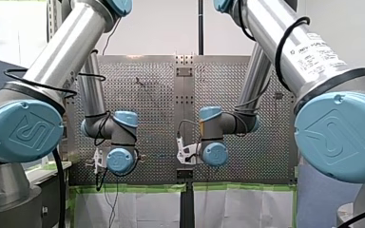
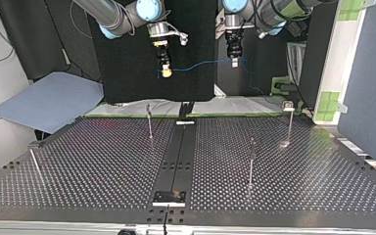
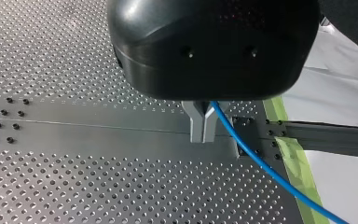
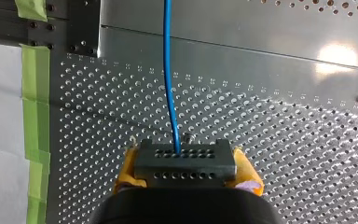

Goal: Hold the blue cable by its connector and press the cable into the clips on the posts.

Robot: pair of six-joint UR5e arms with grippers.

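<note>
Brushed, sheeny perforated metal table [image 3: 74, 186], smooth glossy blue cable [image 3: 270, 171], matt green tape [image 3: 294, 163], bare metal posts [image 2: 250, 161]

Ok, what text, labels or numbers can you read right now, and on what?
White label on my right arm: printed lines, too blurred to read.
Blue joint cap: embossed logo sign, no legible letters.
Small marks beside the perforated table holes: too small to read.
Nothing else readable.
</note>
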